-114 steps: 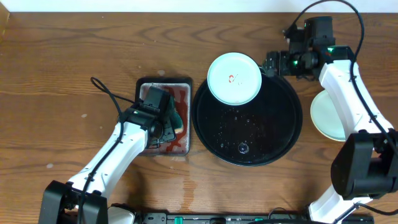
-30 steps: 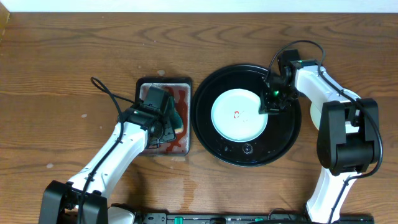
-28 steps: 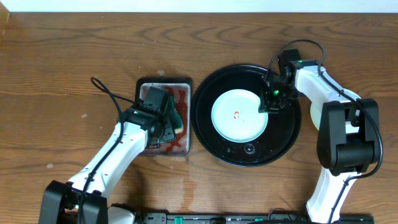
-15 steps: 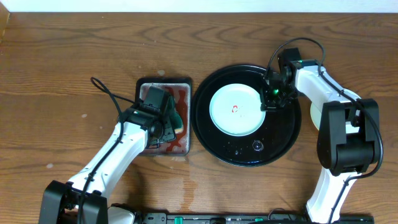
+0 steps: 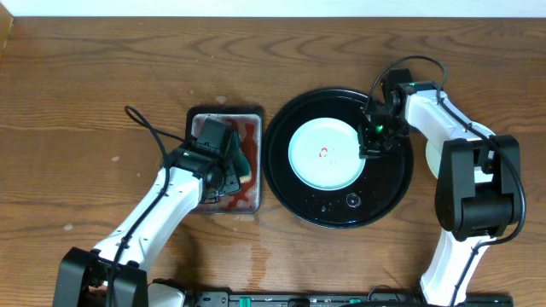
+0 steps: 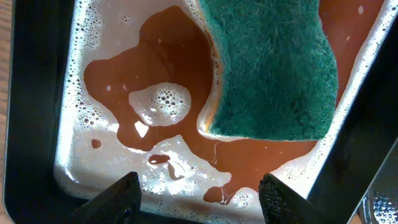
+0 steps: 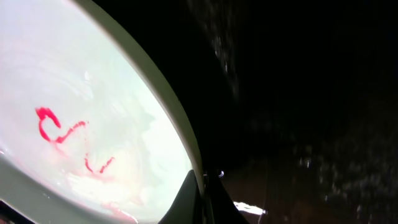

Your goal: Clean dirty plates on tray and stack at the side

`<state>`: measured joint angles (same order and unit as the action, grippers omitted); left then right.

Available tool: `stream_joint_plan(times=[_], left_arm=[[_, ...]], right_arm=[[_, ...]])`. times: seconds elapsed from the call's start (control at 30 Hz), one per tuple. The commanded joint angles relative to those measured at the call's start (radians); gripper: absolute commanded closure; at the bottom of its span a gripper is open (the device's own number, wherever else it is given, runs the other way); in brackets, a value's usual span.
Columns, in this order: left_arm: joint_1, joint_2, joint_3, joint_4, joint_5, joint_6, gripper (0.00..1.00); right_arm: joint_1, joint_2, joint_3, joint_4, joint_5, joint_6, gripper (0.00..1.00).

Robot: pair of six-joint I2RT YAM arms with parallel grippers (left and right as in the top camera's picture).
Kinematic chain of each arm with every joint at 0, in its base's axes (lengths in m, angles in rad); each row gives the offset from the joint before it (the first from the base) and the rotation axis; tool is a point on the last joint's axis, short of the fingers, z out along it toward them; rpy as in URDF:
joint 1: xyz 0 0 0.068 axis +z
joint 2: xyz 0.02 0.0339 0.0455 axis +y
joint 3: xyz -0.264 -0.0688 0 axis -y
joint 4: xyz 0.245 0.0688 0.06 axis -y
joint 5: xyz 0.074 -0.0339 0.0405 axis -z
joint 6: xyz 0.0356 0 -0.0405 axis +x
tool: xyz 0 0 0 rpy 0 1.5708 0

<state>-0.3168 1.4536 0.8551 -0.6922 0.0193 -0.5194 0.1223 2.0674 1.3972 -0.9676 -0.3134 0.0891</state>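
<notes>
A big round black tray (image 5: 294, 200) sits in the middle of the brown wooden surface (image 5: 102, 77). It looks shiny and wet, with little drops on it. One pale blue-white plate (image 5: 317, 166) lies flat inside the tray, a bit toward the far side. There are small red marks (image 7: 59, 134) in the middle of the plate.

The right end effector (image 5: 366, 143) is down at the right edge of this plate. In the right wrist view its two fingertips (image 7: 194, 198) are pressed together, and the thin rim of the plate runs right into them. It is pinching the rim.

A second plate (image 5: 432, 162) lies on the surface to the right of the tray, just beside it. The right arm covers most of it, so only a pale strip shows.

To the left of the tray, very close to it, is a small black pan (image 6: 37, 93) with straight sides. It holds red-brown liquid (image 6: 168, 56) with white bubbles. A green sponge (image 6: 273, 68) lies in the liquid at the pan's tray side.

The left end effector (image 6: 199, 186) hangs over the pan. Its fingers (image 6: 118, 199) are spread apart and nothing is between them. They are not touching the sponge.
</notes>
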Motion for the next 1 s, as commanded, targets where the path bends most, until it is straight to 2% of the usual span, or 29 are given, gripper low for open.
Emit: stream_joint_plan(times=[0.0, 0.1, 0.13, 0.33, 0.4, 0.57, 0.6, 0.8, 0.83, 0.9, 0.93, 0.97], left_arm=[[0.004, 0.000, 0.000, -0.002, -0.013, 0.010, 0.38], [0.004, 0.000, 0.000, -0.002, -0.013, 0.010, 0.38], [0.004, 0.000, 0.000, -0.002, -0.013, 0.010, 0.38], [0.004, 0.000, 0.000, -0.002, -0.013, 0.010, 0.38], [0.004, 0.000, 0.000, -0.002, -0.013, 0.010, 0.38], [0.004, 0.000, 0.000, -0.003, -0.013, 0.010, 0.38], [0.004, 0.000, 0.000, -0.003, -0.013, 0.010, 0.38], [0.004, 0.000, 0.000, -0.002, -0.013, 0.010, 0.38], [0.004, 0.000, 0.000, -0.003, -0.013, 0.010, 0.38], [0.004, 0.000, 0.000, -0.003, -0.013, 0.010, 0.38], [0.004, 0.000, 0.000, -0.002, -0.013, 0.010, 0.38], [0.004, 0.000, 0.000, -0.002, -0.013, 0.010, 0.38]], right_arm=[[0.010, -0.009, -0.010, 0.000, 0.036, -0.002, 0.91], [0.010, -0.016, 0.003, 0.014, 0.036, -0.037, 0.69], [0.010, -0.021, 0.010, 0.014, 0.036, -0.043, 0.66], [0.008, -0.055, 0.042, 0.025, 0.036, -0.049, 0.60], [0.008, -0.055, 0.042, 0.033, 0.036, -0.050, 0.53], [0.010, -0.052, 0.031, 0.059, 0.035, -0.050, 0.04], [0.010, -0.052, 0.029, 0.060, 0.035, -0.050, 0.01], [0.010, -0.052, 0.011, 0.080, 0.035, -0.049, 0.01], [0.010, -0.052, 0.011, 0.080, 0.035, -0.050, 0.08], [0.010, -0.052, 0.011, 0.080, 0.035, -0.050, 0.28], [0.011, -0.052, 0.011, 0.081, 0.035, -0.050, 0.46], [0.011, -0.052, 0.011, 0.081, 0.035, -0.050, 0.58]])
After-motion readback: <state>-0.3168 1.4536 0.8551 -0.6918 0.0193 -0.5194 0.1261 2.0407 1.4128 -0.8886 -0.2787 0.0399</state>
